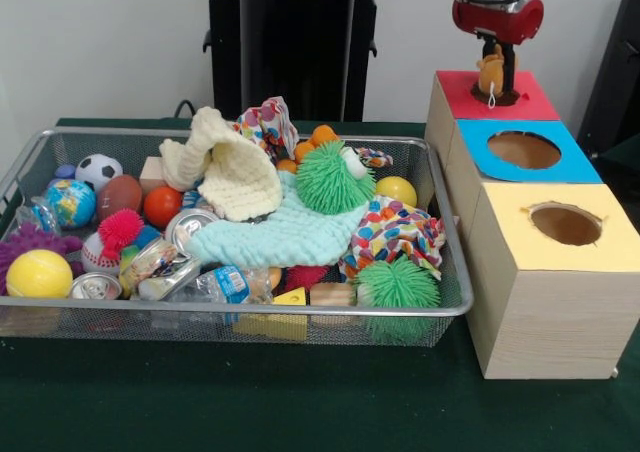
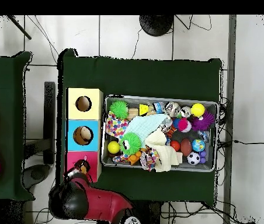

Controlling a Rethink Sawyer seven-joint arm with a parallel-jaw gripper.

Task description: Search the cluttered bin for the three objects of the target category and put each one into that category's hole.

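Closed around a small tan plush toy with a white tag string (image 1: 491,75), the jaws (image 1: 493,60) of the red and black arm, hanging straight above the round hole of the red-topped wooden box (image 1: 525,102). Toy's lower end already at or just inside the hole's rim; exact depth hard to tell. Held upright and centred there, most likely so that a release drops it cleanly through rather than onto the red lid. From overhead, same picture: arm's dark bulk over the red box (image 2: 90,161) at the row's end nearest the base.

Next along the row, a blue-topped box (image 1: 565,162) with something tan lying inside its hole, then a yellow-topped box (image 1: 520,207), hole apparently empty. All three pressed side by side against the bin, presumably to keep carries short.

Beside them on the dark green worktop (image 1: 300,402), a silver wire-mesh bin (image 1: 455,272) heaped with clutter: a cream knitted cloth (image 1: 235,172) and a mint knitted cloth (image 1: 290,234) draped over the middle, a green spiky ball with an eye (image 1: 333,177), a second green spiky ball (image 1: 397,287), a spotted cloth (image 1: 395,234), crushed cans, balls, wooden blocks. Cloths likely hiding further targets; count of remaining ones impossible to tell.
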